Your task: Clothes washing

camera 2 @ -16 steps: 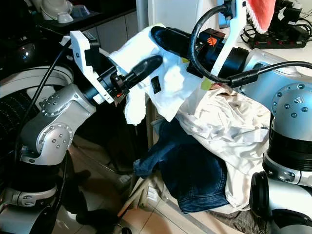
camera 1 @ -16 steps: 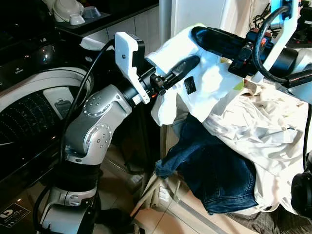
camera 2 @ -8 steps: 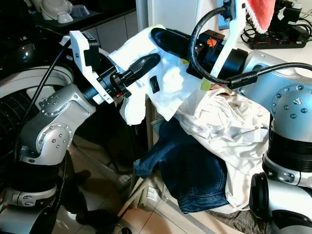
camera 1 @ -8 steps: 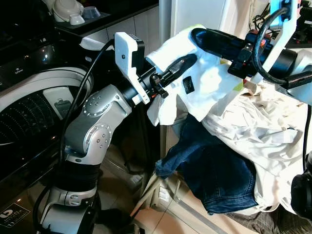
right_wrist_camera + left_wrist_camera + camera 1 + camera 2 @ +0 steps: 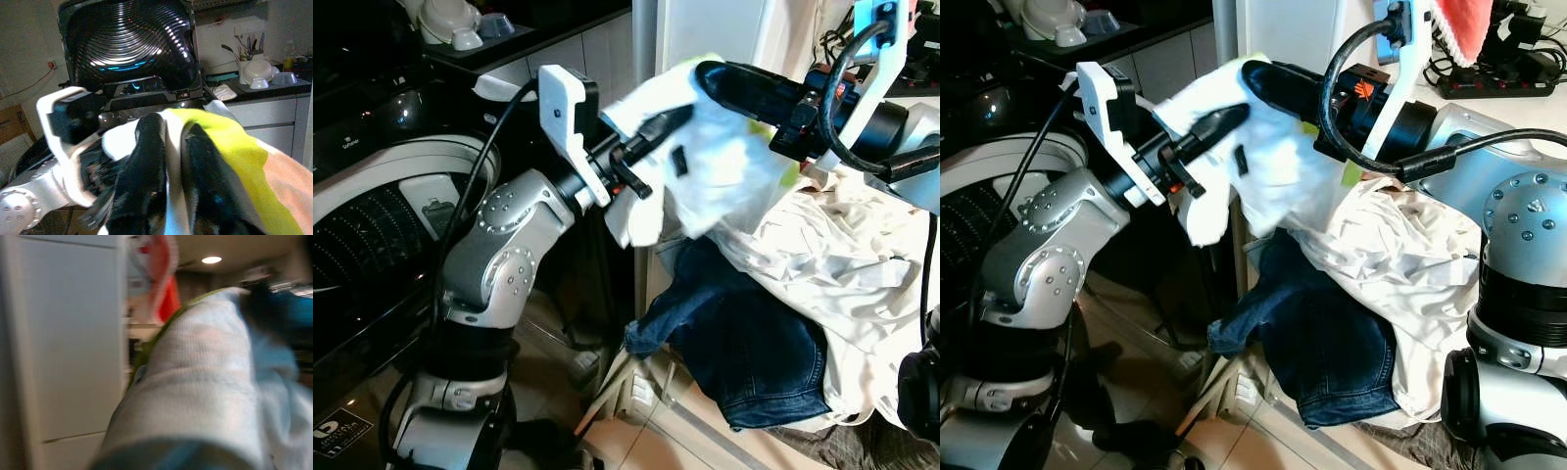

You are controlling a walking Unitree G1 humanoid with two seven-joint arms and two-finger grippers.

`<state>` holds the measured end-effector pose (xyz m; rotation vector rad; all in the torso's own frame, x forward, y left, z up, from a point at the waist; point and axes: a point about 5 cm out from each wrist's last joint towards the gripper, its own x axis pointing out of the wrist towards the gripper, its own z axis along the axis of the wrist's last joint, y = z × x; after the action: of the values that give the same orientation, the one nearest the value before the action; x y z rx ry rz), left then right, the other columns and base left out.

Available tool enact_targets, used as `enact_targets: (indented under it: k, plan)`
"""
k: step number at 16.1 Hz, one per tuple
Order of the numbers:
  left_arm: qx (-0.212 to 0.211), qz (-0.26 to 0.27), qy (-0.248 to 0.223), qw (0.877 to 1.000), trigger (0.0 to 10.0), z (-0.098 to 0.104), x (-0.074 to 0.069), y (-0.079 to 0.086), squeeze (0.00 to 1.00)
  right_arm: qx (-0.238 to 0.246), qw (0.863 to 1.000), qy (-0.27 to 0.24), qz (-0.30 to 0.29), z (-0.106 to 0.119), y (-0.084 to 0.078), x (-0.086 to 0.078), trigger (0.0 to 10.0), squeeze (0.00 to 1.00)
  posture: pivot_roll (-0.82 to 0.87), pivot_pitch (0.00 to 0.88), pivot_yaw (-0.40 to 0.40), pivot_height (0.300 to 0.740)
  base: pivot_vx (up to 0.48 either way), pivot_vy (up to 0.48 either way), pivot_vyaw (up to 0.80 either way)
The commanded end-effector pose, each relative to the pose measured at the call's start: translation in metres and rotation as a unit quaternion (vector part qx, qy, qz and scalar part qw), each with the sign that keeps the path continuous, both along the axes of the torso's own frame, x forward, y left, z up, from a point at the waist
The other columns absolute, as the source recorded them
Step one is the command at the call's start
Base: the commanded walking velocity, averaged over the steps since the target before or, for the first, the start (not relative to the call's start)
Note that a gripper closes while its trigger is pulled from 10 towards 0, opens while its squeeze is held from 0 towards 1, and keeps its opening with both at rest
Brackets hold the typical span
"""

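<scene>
Beside the open washing machine point(image 5: 372, 225), both the left gripper point(image 5: 658, 125) and right gripper point(image 5: 710, 76) pinch 1 white shirt point(image 5: 724, 166) above the clothes pile point(image 5: 822, 284).

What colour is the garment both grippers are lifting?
White shirt with a yellow-green trim, clearest in the right wrist view.

My arms point(image 5: 509, 245) are silver metal with rounded joints studded with small screws, and black cables point(image 5: 475, 186) loop along them. Each wrist carries a white bracket point(image 5: 563, 113) ahead of long black fingers point(image 5: 142, 166). An orange mark point(image 5: 1361, 86) sits on my right wrist, possibly a logo.
</scene>
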<state>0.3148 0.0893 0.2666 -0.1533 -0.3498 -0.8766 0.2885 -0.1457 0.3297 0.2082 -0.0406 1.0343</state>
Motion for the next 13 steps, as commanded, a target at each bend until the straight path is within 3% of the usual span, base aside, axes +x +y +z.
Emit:
enact_targets:
  k: [1, 3, 4, 5, 6, 9, 10, 11, 12, 13]
  plan:
    - [0.015, 0.076, -0.027, 0.997, 0.0, 0.01, 0.011, 0.02, 0.0, 0.009, 1.0, -0.025, 0.017, 0.007, 0.003, -0.006, 10.0, 1.0, -0.02, 0.0, 0.079, 0.74, 0.0, 0.0, 0.0]
    - [0.034, 0.175, -0.069, 0.982, 0.0, 0.028, 0.024, 0.047, 0.0, 0.006, 0.999, -0.034, 0.013, 0.008, 0.003, -0.007, 10.0, 1.0, -0.02, 0.0, 0.079, 0.74, 0.0, 0.0, 0.0]
    - [0.025, 0.31, -0.114, 0.944, 0.0, 0.055, 0.034, 0.087, 0.0, -0.011, 0.999, -0.053, -0.002, 0.008, 0.004, -0.006, 10.0, 1.0, -0.02, 0.0, 0.079, 0.74, 0.0, 0.0, 0.0]
    - [0.03, 0.344, -0.124, 0.93, 0.0, 0.061, 0.035, 0.097, 0.0, -0.013, 0.998, -0.055, -0.001, 0.007, 0.004, -0.006, 10.0, 0.61, -0.02, 0.0, 0.079, 0.74, 0.0, 0.0, 0.0]
    - [0.065, 0.409, -0.145, 0.899, 0.0, 0.068, 0.038, 0.115, 0.0, -0.016, 0.998, -0.056, 0.009, 0.006, 0.008, -0.008, 10.0, 0.0, -0.01, 0.0, 0.076, 0.74, 0.0, 0.0, 0.0]
    - [0.182, 0.541, -0.153, 0.807, 0.0, 0.056, 0.045, 0.157, 0.0, -0.038, 0.998, -0.034, 0.043, -0.012, 0.035, -0.012, 10.0, 0.0, -0.01, 0.0, 0.081, 0.74, 0.0, 0.0, 0.0]
    - [0.205, 0.555, -0.135, 0.795, 0.0, 0.047, 0.048, 0.163, 0.0, -0.052, 0.997, -0.025, 0.048, -0.021, 0.044, -0.012, 10.0, 0.0, -0.01, 0.0, 0.081, 0.74, 0.0, 0.0, 0.0]
    - [0.21, 0.553, -0.113, 0.798, 0.0, 0.039, 0.051, 0.164, 0.0, -0.062, 0.997, -0.021, 0.05, -0.025, 0.048, -0.012, 10.0, 0.0, -0.01, 0.0, 0.081, 0.74, 0.0, 0.0, 0.0]
    - [0.225, 0.578, -0.085, 0.779, 0.0, 0.026, 0.054, 0.171, 0.0, -0.078, 0.996, -0.013, 0.051, -0.033, 0.055, -0.013, 10.0, 0.0, -0.01, 0.0, 0.083, 0.74, 0.0, 0.0, 0.0]
    - [0.255, 0.619, -0.062, 0.741, 1.1, 0.012, 0.053, 0.183, 0.0, -0.091, 0.995, 0.001, 0.05, -0.042, 0.063, -0.012, 10.0, 0.0, -0.02, 0.0, 0.083, 0.74, 0.0, 0.0, 0.0]
